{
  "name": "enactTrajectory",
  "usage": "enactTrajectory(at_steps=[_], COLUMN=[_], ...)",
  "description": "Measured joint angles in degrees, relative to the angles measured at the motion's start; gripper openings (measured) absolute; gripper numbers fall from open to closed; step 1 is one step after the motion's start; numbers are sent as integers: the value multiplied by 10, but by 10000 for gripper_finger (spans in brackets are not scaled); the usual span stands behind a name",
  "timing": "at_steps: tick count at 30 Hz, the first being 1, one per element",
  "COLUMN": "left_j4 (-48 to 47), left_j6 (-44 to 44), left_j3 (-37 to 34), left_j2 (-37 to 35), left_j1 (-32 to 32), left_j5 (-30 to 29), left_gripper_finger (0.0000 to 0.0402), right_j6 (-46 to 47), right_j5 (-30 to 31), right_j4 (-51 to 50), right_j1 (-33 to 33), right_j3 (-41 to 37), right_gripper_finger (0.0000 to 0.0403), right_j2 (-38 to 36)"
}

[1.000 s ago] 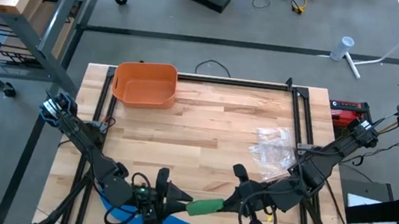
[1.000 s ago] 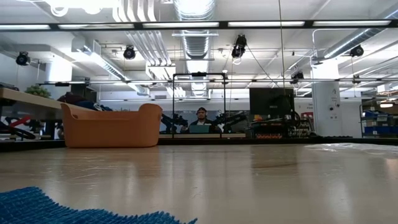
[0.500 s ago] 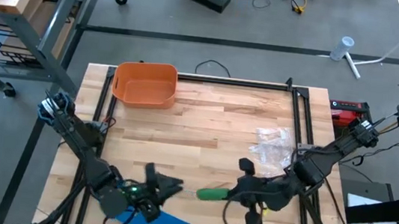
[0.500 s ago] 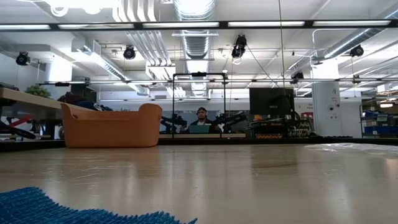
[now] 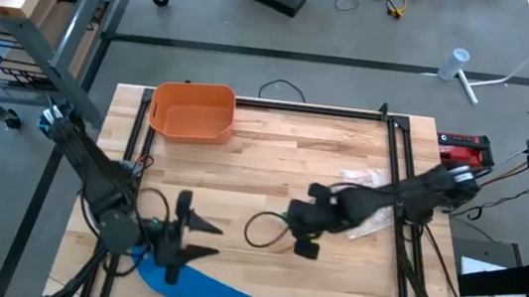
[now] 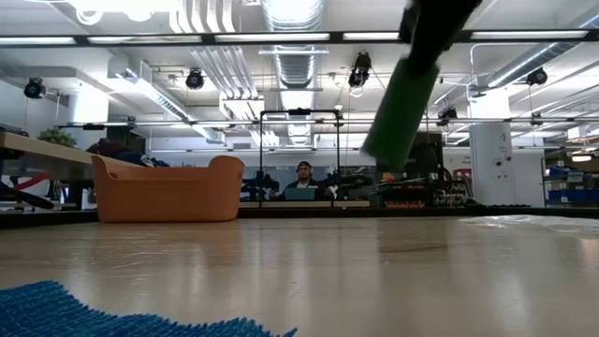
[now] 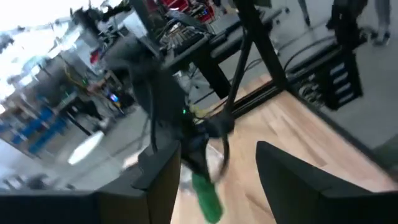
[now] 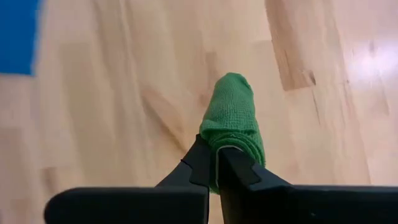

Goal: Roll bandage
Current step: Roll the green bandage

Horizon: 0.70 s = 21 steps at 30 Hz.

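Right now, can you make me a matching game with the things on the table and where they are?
Things:
1. orange tub
2. green bandage roll
3. blue cloth
4. clear plastic bag

Places:
A. pinched in the right end effector, held off the table
B. lying flat at the table's near edge, by the left end effector
C. far left corner of the table
D. right side of the table, beside the right arm

Pairs: 1-C, 2-A, 3-B, 4-D

Green bandage roll (image 6: 404, 101) blurred, top cut off, blue cloth (image 6: 84, 314) cropped
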Motion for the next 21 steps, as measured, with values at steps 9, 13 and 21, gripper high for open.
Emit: enactTrajectory(at_steps=[9, 13, 21], left_j4=[-16, -18, -18], left_j6=[-51, -51, -74], left_j3=[-59, -65, -63], left_j2=[-95, -112, -112], left_j1=[-2, -2, -2], left_j5=[0, 1, 3], left_gripper_finger=[183, 171, 155], right_j6=[-136, -183, -250], right_j5=[-52, -67, -118], right_j4=[-17, -72, -126], right_j1=[-112, -153, -190], right_j3=[73, 120, 165], right_gripper_finger=[3, 3, 11], right_j2=[106, 135, 188])
